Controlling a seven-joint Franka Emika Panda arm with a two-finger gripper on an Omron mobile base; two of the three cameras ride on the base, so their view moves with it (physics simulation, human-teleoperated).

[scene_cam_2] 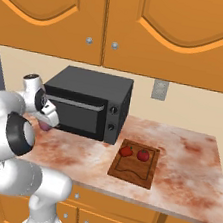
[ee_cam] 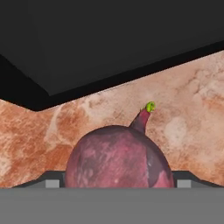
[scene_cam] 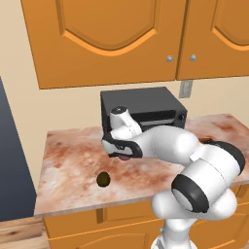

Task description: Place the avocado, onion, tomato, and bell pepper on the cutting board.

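Gripper: the gripper (scene_cam: 124, 154) hangs low over the counter (scene_cam: 73, 155) just in front of the microwave's left end, its fingers either side of the onion (ee_cam: 117, 157); fingertips sit at the onion's flanks in the hand view, so the jaws are closed on it.
Onion: pinkish-purple, with a green-tipped stem, between the fingers; whether it touches the counter cannot be told.
Avocado: the avocado (scene_cam: 102, 179) lies on the counter near the front edge, to the front-left of the gripper and apart from it.
Cutting board: the cutting board (scene_cam_2: 134, 163) lies flat to the right of the microwave (scene_cam_2: 87, 103), well apart from the gripper.
On the board: two red items (scene_cam_2: 134, 153) side by side at its far end.
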